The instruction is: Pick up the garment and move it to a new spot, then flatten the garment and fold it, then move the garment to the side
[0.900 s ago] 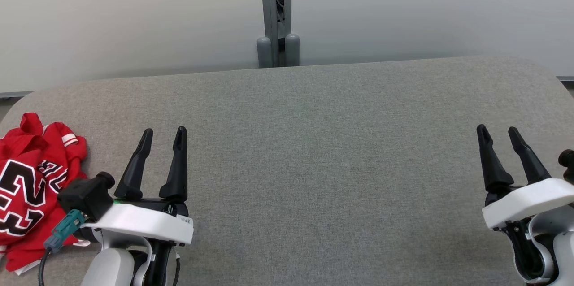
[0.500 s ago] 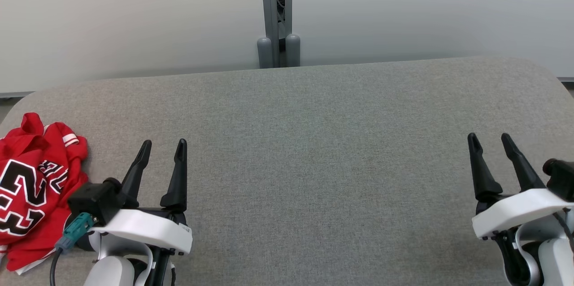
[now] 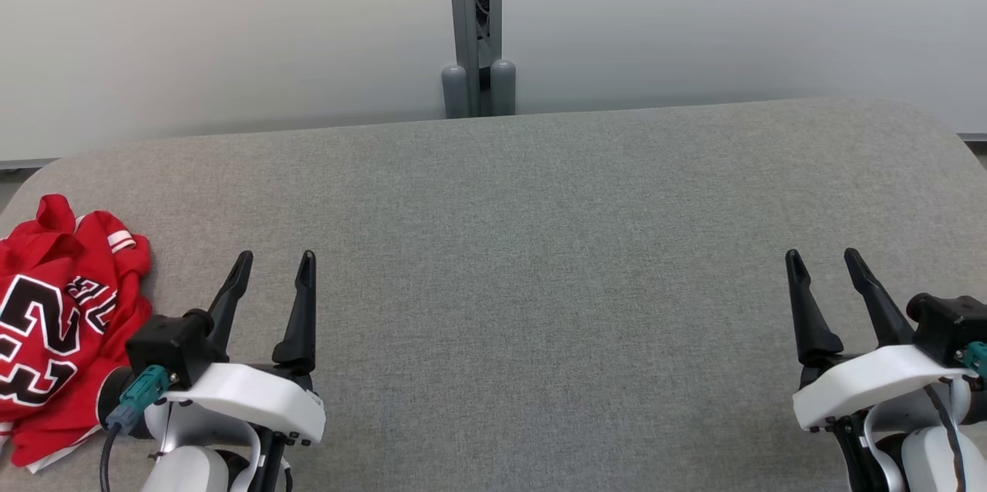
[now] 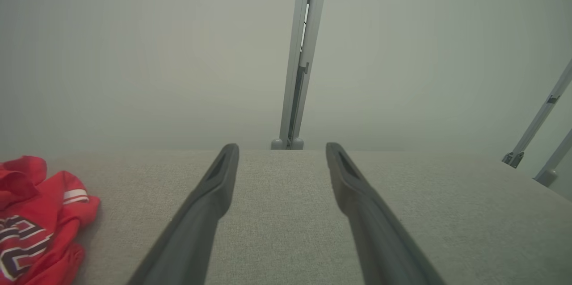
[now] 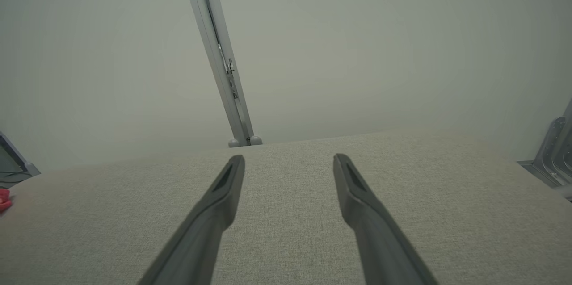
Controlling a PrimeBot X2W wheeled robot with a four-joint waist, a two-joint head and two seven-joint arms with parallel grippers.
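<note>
**Head view.** Item: garment (image 3: 54,307), a red jersey, crumpled in a heap. It carries a black numeral "23" edged in white and a white-striped band at one opening. Location: left end of the grey tabletop (image 3: 540,245), at 8 o'clock in the frame.
- Left claw (image 3: 276,257): the two dark fingers stand apart, with grey tabletop showing between them. The garment lies at 9 o'clock from it, just beside the wrist's black camera block. Whether cloth and block touch cannot be told.
- Right claw (image 3: 821,254): at 4 o'clock in the frame, fingers apart, well apart from the garment.
- Hidden: the frame's left edge cuts the garment, and the camera block and its teal plug cover its near right corner.

**Left wrist view.** The garment (image 4: 35,213) lies at 8 o'clock, cut off by the left and bottom edges, with the numeral only partly legible. The left claw (image 4: 281,147) is spread wide over the tabletop (image 4: 286,240).

**Right wrist view.** The garment (image 5: 3,199) is a blurred red sliver at 9 o'clock, with no detail readable. The right claw (image 5: 289,158) is spread wide over the tabletop (image 5: 286,231).
</note>
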